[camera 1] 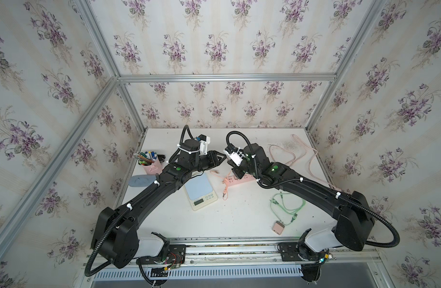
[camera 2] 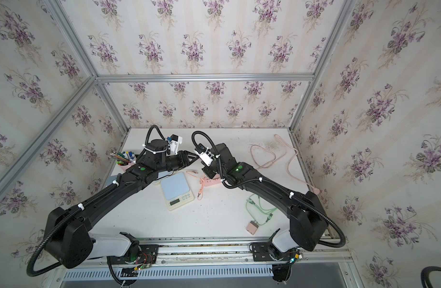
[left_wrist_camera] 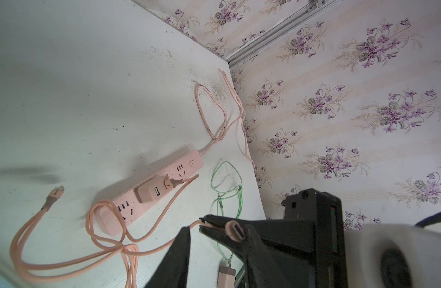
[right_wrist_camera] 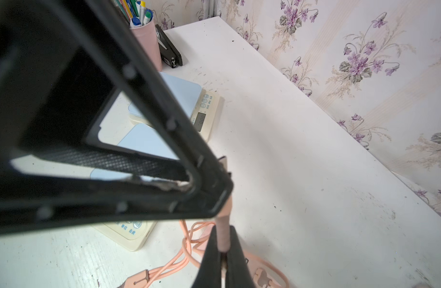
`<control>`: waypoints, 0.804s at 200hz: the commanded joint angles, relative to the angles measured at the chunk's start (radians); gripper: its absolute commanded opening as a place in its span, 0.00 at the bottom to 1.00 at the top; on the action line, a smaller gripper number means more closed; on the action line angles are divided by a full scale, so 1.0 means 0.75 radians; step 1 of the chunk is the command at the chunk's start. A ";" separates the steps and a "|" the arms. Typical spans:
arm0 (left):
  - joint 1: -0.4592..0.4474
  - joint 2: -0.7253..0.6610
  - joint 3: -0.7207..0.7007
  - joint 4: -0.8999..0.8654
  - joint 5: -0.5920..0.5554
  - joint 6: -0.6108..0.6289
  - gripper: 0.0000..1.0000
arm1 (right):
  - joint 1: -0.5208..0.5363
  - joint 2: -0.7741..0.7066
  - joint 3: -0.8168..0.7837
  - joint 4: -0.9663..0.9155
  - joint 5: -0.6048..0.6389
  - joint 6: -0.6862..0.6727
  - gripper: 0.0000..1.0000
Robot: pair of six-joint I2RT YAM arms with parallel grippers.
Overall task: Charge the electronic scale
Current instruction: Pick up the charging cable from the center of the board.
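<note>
The electronic scale [camera 1: 200, 192] [camera 2: 177, 190], cream with a pale blue platform, lies mid-table in both top views. A pink power strip [left_wrist_camera: 189, 162] lies to its right and carries a pink charger [left_wrist_camera: 152, 193]. A pink cable [left_wrist_camera: 109, 254] runs from that charger. My right gripper [right_wrist_camera: 224, 229] [camera 1: 229, 163] is shut on the cable's plug sleeve above the table, plug end [left_wrist_camera: 236, 230] facing the left wrist camera. My left gripper [left_wrist_camera: 215, 233] [camera 1: 223, 158] stands open around that plug, one finger against it and the other apart. Another cable head [left_wrist_camera: 55, 194] lies loose.
A pink pen cup [camera 1: 149, 162] and a black stapler [camera 1: 160, 157] stand at the back left, with a grey-blue oval [camera 1: 142, 180] nearer. A green cable [camera 1: 286, 204] with a small pink adapter [camera 1: 278, 228] lies front right. The strip's cord [camera 1: 311, 154] loops at the back right.
</note>
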State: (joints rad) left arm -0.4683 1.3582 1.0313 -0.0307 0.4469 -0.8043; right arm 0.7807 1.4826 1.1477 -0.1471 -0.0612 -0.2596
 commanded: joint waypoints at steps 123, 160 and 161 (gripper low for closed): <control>0.042 0.010 0.015 0.000 0.184 0.184 0.00 | -0.074 -0.135 -0.156 0.227 -0.357 0.083 0.43; 0.058 0.001 0.016 0.011 0.268 0.216 0.00 | -0.110 -0.184 -0.219 0.338 -0.430 0.114 0.43; 0.058 0.001 0.016 0.012 0.270 0.215 0.00 | -0.109 -0.181 -0.218 0.336 -0.430 0.113 0.43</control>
State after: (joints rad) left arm -0.4282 1.3628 1.0424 -0.0380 0.5808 -0.6838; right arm 0.6994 1.3495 0.9844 0.0135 -0.2962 -0.2039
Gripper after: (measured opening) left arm 0.089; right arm 0.439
